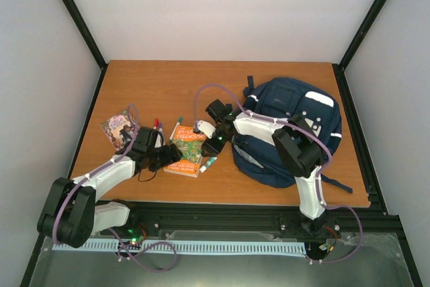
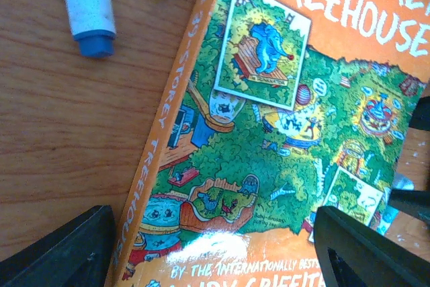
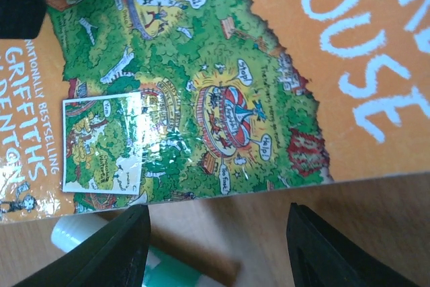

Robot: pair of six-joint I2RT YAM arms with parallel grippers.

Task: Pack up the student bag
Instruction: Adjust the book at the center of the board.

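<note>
Over the table in the top view, you have the student bag lying flat at 3 o'clock, well apart from the left gripper. The Treehouse book lies at centre. The left gripper is at the book's 8 o'clock corner, and the right gripper is at its 3 o'clock edge, between book and bag.

From your left wrist, the jaws stand spread. One finger is over bare wood and the other over the cover, with the spine between them. A blue-capped marker lies at 11 o'clock.

From your right wrist, the jaws are also spread and hold nothing. Both fingers are over wood beside the book's edge. A white-and-teal marker is partly hidden behind the 7 o'clock finger.
</note>
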